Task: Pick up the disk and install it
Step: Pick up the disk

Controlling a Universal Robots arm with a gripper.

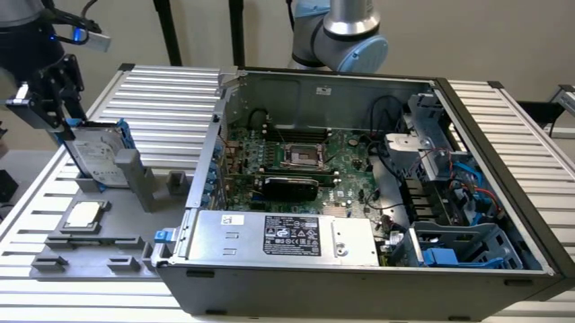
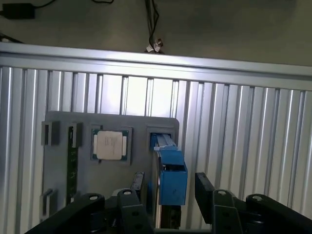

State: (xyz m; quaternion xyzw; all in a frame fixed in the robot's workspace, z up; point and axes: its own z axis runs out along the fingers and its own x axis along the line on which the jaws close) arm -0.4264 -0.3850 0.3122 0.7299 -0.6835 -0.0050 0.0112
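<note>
Straddling upright flat silver disk [image 1: 91, 156] w/ blue plastic rails [image 2: 171, 192]: gripper [image 2: 169, 178] jaws spread wide, nothing held.

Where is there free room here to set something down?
Bare ribbed table behind the grey tray, beside the computer case, and again at the case's other side. Crowded: the tray, holding the disk and chip, and inside the case.

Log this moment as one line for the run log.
stage: pre-grasp | gripper: open, straddling disk | disk: upright in grey holder, not lifted
</note>
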